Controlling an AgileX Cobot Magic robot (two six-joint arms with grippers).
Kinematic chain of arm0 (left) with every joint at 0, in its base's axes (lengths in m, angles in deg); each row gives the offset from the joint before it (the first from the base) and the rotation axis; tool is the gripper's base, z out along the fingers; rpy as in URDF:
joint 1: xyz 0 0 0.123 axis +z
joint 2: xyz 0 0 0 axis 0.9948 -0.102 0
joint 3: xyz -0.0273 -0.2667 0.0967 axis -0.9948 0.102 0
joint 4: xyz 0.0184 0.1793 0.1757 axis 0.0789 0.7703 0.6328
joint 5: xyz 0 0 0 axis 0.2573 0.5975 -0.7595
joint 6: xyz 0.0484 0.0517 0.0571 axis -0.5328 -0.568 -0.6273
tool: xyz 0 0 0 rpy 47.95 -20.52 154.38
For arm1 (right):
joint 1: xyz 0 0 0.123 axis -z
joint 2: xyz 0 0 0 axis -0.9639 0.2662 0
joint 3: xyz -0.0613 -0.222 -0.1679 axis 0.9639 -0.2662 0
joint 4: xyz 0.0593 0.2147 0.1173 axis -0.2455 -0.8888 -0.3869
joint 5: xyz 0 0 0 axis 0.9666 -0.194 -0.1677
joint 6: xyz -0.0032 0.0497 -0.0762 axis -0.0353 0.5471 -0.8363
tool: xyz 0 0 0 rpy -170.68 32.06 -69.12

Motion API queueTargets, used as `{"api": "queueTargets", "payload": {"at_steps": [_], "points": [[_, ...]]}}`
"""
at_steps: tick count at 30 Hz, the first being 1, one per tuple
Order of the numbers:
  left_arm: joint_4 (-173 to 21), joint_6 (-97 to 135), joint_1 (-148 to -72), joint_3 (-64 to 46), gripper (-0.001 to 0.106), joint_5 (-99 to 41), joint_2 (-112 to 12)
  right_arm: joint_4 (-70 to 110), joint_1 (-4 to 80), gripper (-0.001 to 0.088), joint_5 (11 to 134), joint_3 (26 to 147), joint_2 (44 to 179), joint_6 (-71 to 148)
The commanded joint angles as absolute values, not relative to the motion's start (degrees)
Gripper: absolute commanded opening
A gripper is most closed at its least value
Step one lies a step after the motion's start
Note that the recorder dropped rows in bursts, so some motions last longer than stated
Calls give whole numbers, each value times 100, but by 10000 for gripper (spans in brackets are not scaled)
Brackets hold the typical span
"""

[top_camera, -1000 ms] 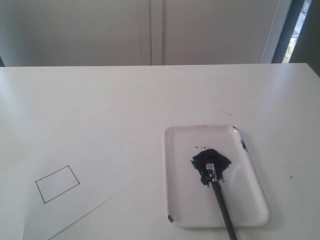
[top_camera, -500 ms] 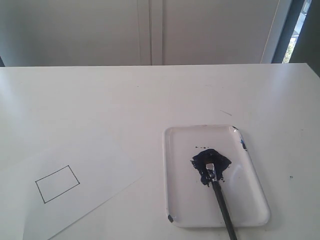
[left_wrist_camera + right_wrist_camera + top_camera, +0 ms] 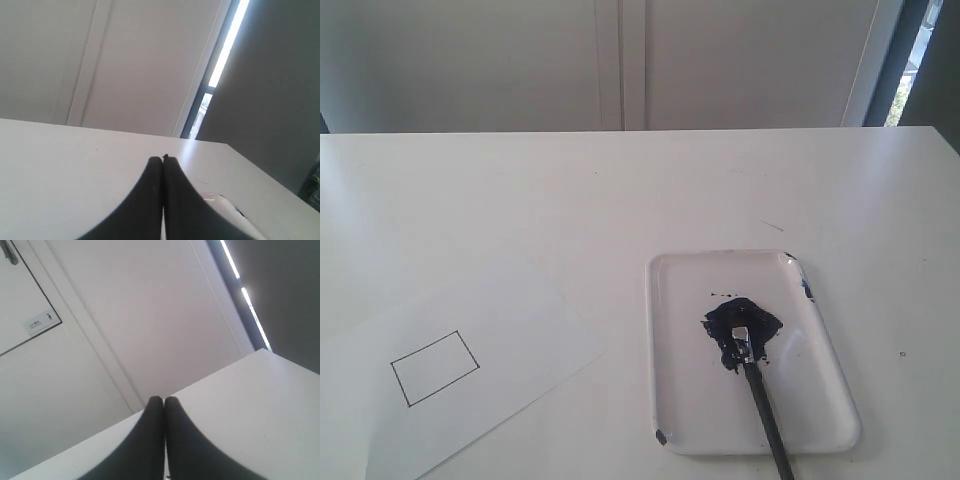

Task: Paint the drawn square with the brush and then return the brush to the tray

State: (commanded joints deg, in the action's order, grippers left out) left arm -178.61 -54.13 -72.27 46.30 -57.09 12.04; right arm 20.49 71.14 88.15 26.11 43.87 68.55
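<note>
Now, desk (image 3: 620,190): white and flat; its far edge runs along pale cabinet doors (image 3: 620,60)
Paper sheet (image 3: 520,310): white, lying flat and askew by the desk's near left corner; one corner points toward the tray
Drawn square (image 3: 435,368): a thin black outline on the sheet, tilted, at the part of the sheet nearest the desk's near left corner; its interior is white, with no paint in it
Tray (image 3: 815,395): glossy white with a raised rim, on the desk toward the near right corner, apart from the sheet; small dark marks on its rim
Paint blotch (image 3: 740,320): dark navy, around the middle of the tray
Brush (image 3: 761,398): lying in the tray; bristles and silver ferrule (image 3: 742,342) in the blotch; the black handle crosses the tray rim toward the desk's near edge
Left gripper (image 3: 163,159): fingers pressed together, nothing between them; above bare desk; not seen in the exterior view
Right gripper (image 3: 164,399): fingers pressed together, holding nothing; pointing toward a pale door; not seen in the exterior view
</note>
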Motion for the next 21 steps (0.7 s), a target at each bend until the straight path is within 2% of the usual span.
{"api": "queueTargets", "payload": {"at_steps": [5, 14, 18, 21], "points": [[-17526, -5956, -7227, 4590, 0, -6235, 1204, 2105, 7114, 0, 9506, 2611, 4387, 7335], [-16272, -5065, -7227, 3143, 0, -6146, 321, 4396, 7114, 0, 9371, 3763, 4387, 8344], [-15685, -4750, -7227, 2747, 0, -6501, -274, 6404, 7071, 0, 9256, 4077, 4806, 10085], [-15232, -4520, -7227, 2620, 0, -6841, -655, 8420, 7016, 0, 10073, 4217, 5337, 11941]]}}
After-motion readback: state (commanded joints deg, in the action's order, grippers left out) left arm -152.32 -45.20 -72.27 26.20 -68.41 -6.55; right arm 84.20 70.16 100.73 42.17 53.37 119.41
